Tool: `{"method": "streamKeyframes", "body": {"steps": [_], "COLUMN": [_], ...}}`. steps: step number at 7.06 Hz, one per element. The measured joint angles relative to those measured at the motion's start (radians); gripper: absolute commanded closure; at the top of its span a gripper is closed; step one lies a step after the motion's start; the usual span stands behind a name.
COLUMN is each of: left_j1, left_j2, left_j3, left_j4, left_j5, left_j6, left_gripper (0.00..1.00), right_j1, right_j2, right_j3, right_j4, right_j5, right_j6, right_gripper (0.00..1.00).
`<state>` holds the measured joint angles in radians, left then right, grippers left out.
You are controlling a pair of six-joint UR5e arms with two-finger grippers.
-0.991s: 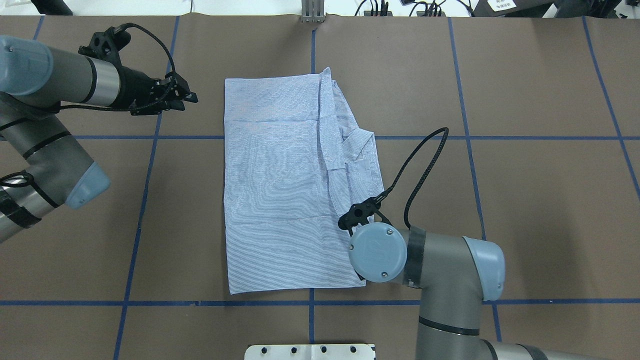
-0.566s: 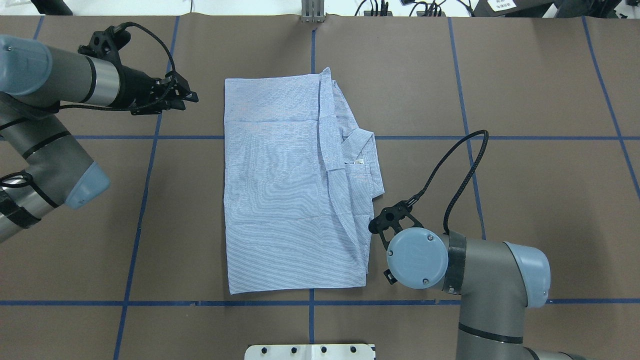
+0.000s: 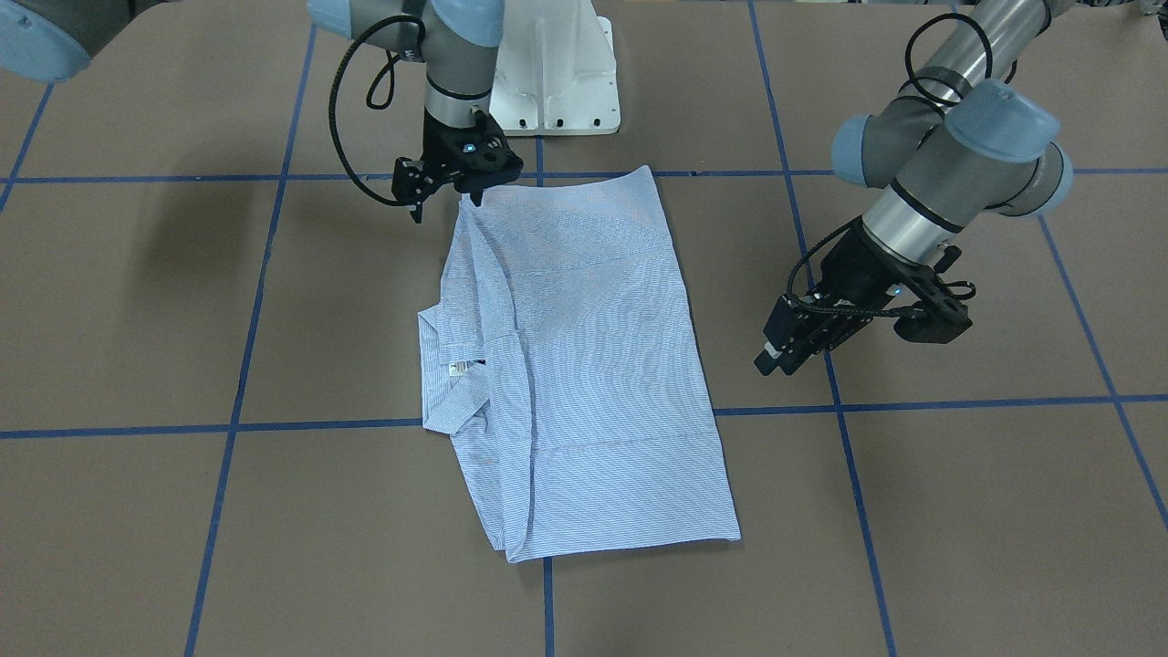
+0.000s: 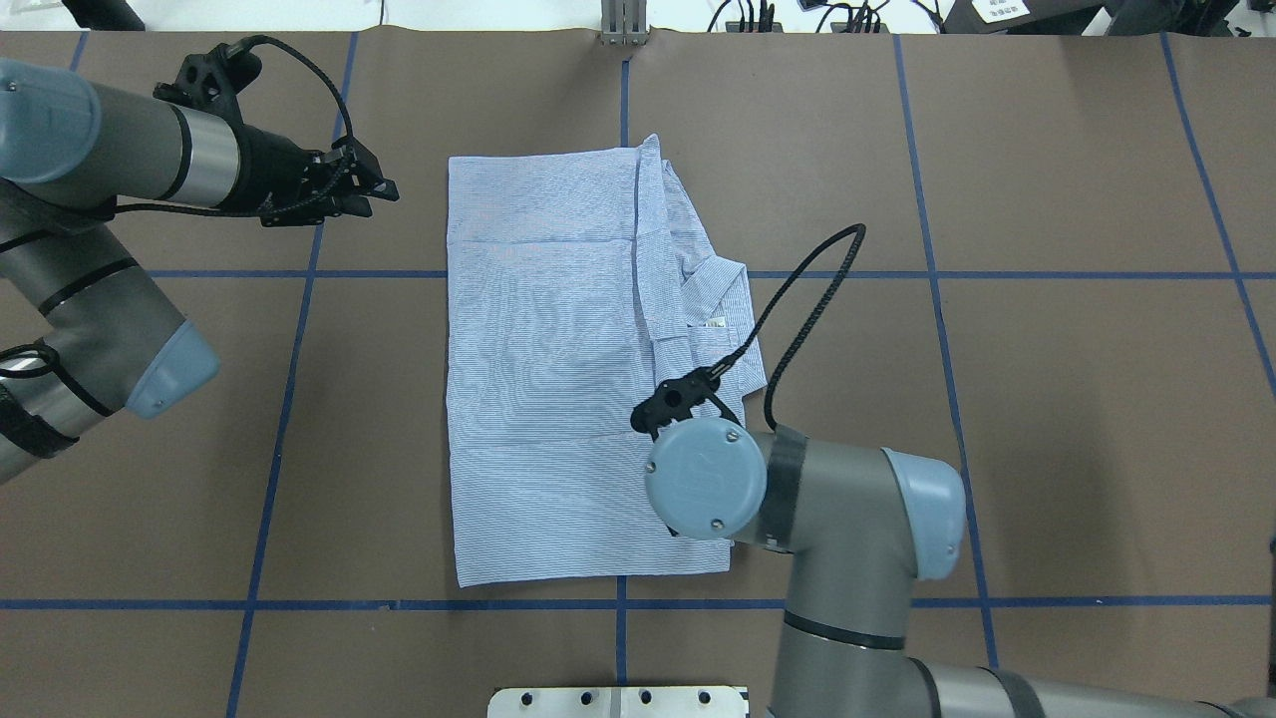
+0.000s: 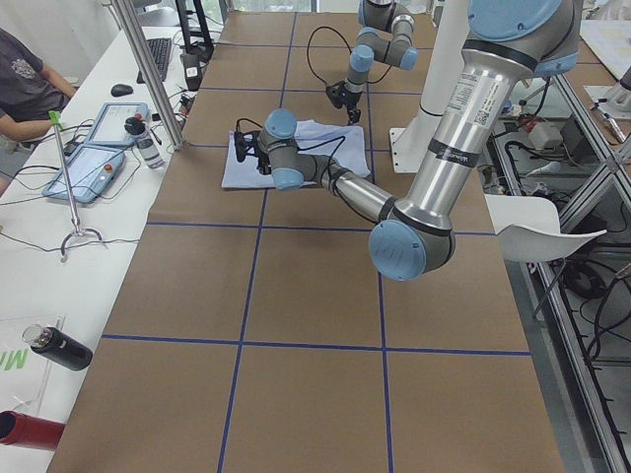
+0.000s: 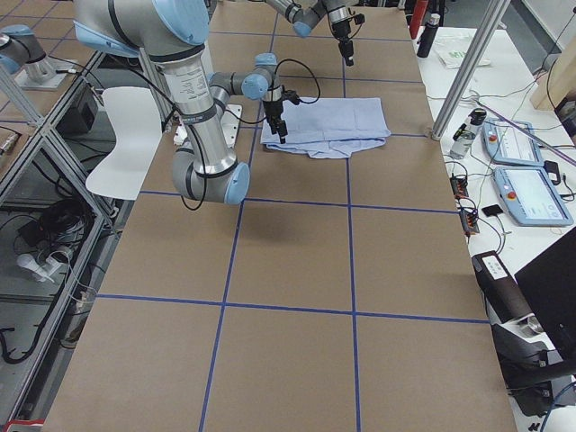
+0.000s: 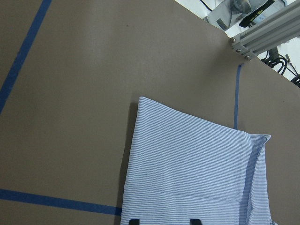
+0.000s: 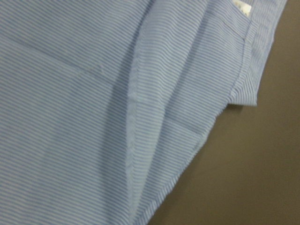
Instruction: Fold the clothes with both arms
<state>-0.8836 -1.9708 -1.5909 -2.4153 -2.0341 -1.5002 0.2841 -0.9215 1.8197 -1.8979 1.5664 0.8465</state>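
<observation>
The light-blue striped shirt [image 4: 548, 379] lies flat on the brown table, folded into a tall rectangle, with its collar [image 4: 718, 289] and neck tag [image 3: 461, 367] showing at the right-hand edge. My right gripper [image 3: 470, 193] points down over the shirt's corner nearest the robot base. The overhead view mostly hides it under the wrist cap, but it is open. The right wrist view shows only cloth [image 8: 93, 117] and bare table. My left gripper [image 4: 384, 189] hovers open and empty beside the shirt's far left corner, clear of the cloth [image 7: 197, 173].
The white pedestal base [image 3: 557, 73] stands just on the near side of the shirt. Blue tape lines [image 4: 289, 339] cross the brown table. An aluminium post [image 4: 623, 25] stands at the far edge. Tablets and bottles [image 5: 99, 148] lie on the operators' side table.
My right arm swung out to the right off the shirt, then came back left, and now sits farther over the shirt's near right part. The left arm barely moved.
</observation>
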Motion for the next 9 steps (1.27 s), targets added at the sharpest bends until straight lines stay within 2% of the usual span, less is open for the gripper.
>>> {"method": "streamKeyframes", "body": {"steps": [2,4,7,9], "left_j1": [0.000,0.000,0.000,0.000], "left_j2": [0.003,0.009,0.012,0.013], "left_j3": [-0.005,-0.011,-0.014,-0.014], "left_j4": [0.005,0.005,0.005,0.006], "left_j5": [0.000,0.000,0.000,0.000], "left_j6": [0.000,0.000,0.000,0.000], "left_gripper": [0.53,0.53,0.53,0.53], "right_j1": [0.024,0.056,0.080,0.123], "right_j2": [0.091,0.101,0.060,-0.036], "right_j3": [-0.130,-0.184,-0.192,-0.118], "right_j4": [0.033,0.049,0.053,0.054], "right_j5": [-0.001,0.000,0.005,0.014], "right_j6": [0.000,-0.011,-0.038,-0.126], "right_gripper": [0.00,0.00,0.00,0.00]}}
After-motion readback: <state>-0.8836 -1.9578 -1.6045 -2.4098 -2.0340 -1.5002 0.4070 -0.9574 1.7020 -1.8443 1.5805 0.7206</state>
